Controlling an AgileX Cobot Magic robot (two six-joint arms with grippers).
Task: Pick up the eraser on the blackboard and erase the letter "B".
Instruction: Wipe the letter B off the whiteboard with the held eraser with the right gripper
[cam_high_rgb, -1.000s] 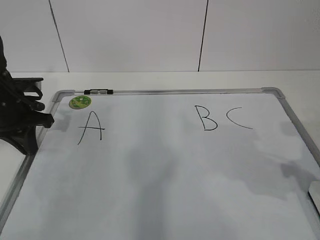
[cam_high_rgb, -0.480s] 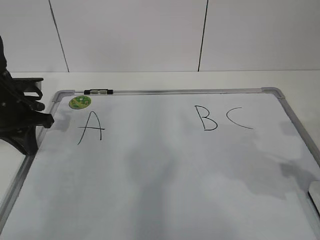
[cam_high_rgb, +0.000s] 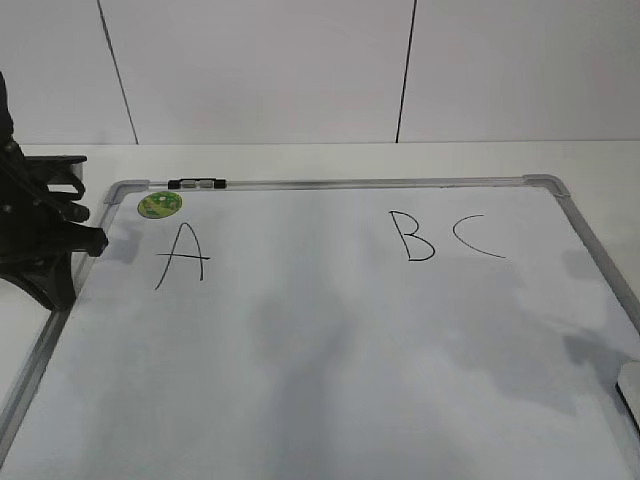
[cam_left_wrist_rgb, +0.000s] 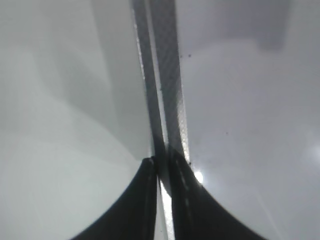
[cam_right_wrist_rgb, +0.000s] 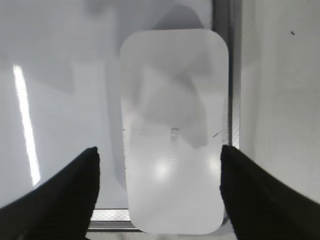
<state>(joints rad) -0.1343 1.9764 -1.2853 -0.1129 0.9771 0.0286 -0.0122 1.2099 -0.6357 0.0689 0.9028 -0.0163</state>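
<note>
Right end effector (cam_right_wrist_rgb: 157, 165): fingers spread wide, one on each side of the eraser, neither visibly touching it.
Eraser (cam_right_wrist_rgb: 174, 131): white rounded oblong lying flat at the blackboard's near right corner, right edge along the frame, faint grey lettering on top; in the exterior view only a sliver shows at the right border (cam_high_rgb: 630, 388).
Left end effector (cam_left_wrist_rgb: 161, 172): two dark fingers (cam_left_wrist_rgb: 137, 200) drawn almost together, a thin slit between them, nothing gripped; the tips sit over the grey frame strip.
Left arm (cam_high_rgb: 35, 235): dark, standing at the board's far left edge, beside the "A".
Blackboard (cam_high_rgb: 330, 183): white surface in a thin grey frame, lying flat on the white bench (cam_high_rgb: 300, 160).
Letter "B" (cam_high_rgb: 411, 236): whole, black, in the upper right part of the board, just left of the "C" (cam_high_rgb: 476, 238), well apart from the eraser.
Letter "A" (cam_high_rgb: 182, 256): upper left.
Green magnet (cam_high_rgb: 160, 204): round, just above the "A".
Clip (cam_high_rgb: 198, 183): small dark piece on the top frame; possibly a hanger, too small to tell.
</note>
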